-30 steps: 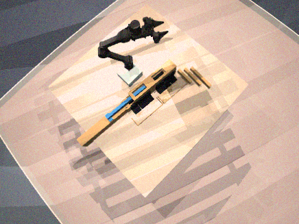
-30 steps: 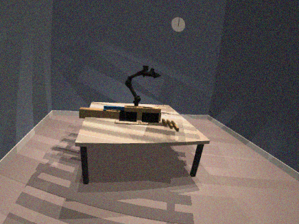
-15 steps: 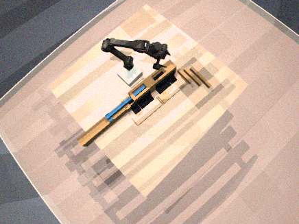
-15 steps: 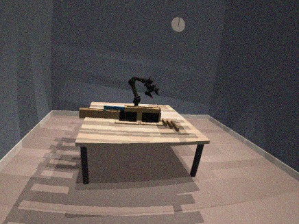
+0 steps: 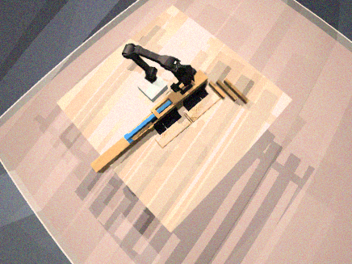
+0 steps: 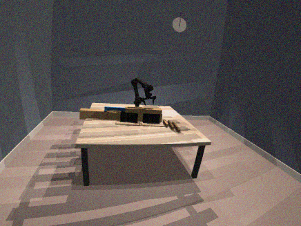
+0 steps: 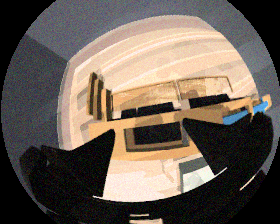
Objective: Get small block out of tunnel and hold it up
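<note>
jaws: spread wide, nothing between them, at the end of the wooden tunnel (image 5: 201,77) (image 6: 139,115) (image 7: 142,152) near the rods | block: hidden from sight, exact spot cannot be told | blue bar (image 5: 145,123) (image 6: 114,108): along the tunnel's other end | three rods (image 5: 227,90) (image 6: 171,125) (image 7: 97,100): on table (image 5: 169,191) (image 6: 138,136) (image 7: 145,65), apart from bar

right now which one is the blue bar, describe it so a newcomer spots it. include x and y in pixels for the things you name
On the table (image 5: 202,151) (image 6: 145,136), find the long wooden tunnel (image 5: 201,78) (image 6: 140,115) (image 7: 120,150). The bar (image 5: 141,127) (image 6: 114,108) (image 7: 242,114) lies lengthwise along it, partly under a wooden crosspiece. It is bright blue, while the loose rods (image 5: 235,91) (image 6: 175,126) (image 7: 96,102) are brown.
</note>
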Controlling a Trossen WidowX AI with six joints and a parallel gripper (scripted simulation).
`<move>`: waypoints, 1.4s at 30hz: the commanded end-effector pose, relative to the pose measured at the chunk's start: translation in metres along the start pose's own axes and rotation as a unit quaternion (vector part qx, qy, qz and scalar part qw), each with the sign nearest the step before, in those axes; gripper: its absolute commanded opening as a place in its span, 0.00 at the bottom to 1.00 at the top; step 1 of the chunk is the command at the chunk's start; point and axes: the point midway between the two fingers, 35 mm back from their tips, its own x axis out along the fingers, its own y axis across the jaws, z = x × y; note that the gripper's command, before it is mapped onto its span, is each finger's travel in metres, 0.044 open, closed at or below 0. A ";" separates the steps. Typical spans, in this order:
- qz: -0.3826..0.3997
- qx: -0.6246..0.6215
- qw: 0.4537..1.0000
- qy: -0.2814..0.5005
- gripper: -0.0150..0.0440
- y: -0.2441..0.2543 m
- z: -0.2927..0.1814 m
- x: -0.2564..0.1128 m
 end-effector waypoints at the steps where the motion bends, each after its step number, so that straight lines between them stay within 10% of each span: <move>1: -0.030 0.078 0.997 -0.006 1.00 -0.029 0.021 0.005; 15: -0.172 0.395 0.901 -0.052 1.00 -0.223 0.077 -0.010; 26: -0.246 0.629 0.736 -0.049 1.00 -0.364 0.015 -0.042; 42: -0.249 0.644 0.722 -0.049 1.00 -0.374 0.004 -0.034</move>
